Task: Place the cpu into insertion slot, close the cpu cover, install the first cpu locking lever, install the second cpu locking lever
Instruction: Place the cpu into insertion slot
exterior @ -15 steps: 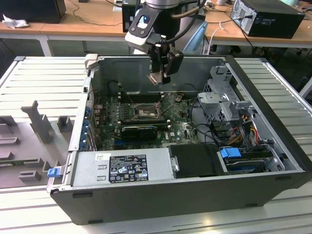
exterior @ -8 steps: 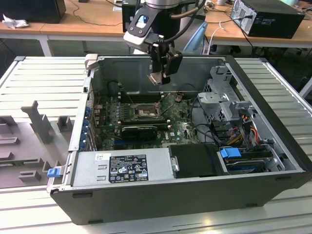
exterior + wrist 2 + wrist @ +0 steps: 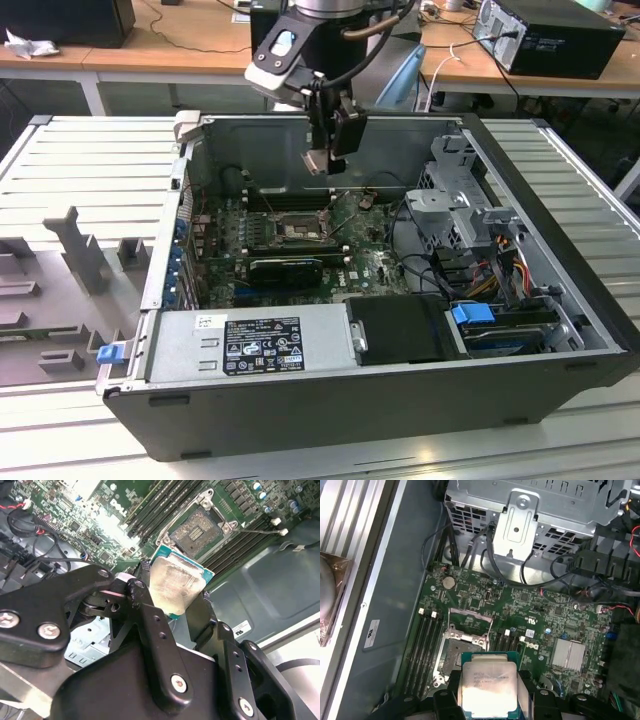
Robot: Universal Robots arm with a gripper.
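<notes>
Step in hand: the first of the four, placing the cpu. I'd judge it mid-carry, since the chip is up in the air and not seated.
Fingers: closed on the cpu (image 3: pixel 487 685), pinching two opposite edges. The gripper (image 3: pixel 322 158) hangs over the far half of the open computer case (image 3: pixel 560 330).
Cpu: silvery lid turned toward both wrist cameras, held above the motherboard (image 3: pixel 375 262) and apart from the socket.
Insertion slot: (image 3: pixel 297 231) mid-board, just far of the long black memory module (image 3: pixel 285 268). Its dark centre lies bare and uncovered.
What placing calls for: to my eye, squaring the chip's edges to the socket frame and a level, gentle descent. A tilted corner could foul the contacts.
Surface: the case lies on a ribbed grey bench (image 3: pixel 90 150), with grey fixtures (image 3: pixel 75 250) at the exterior view's left.
Room: a wooden bench (image 3: pixel 150 50) runs along the far side, carrying cables and another computer (image 3: pixel 560 35).
</notes>
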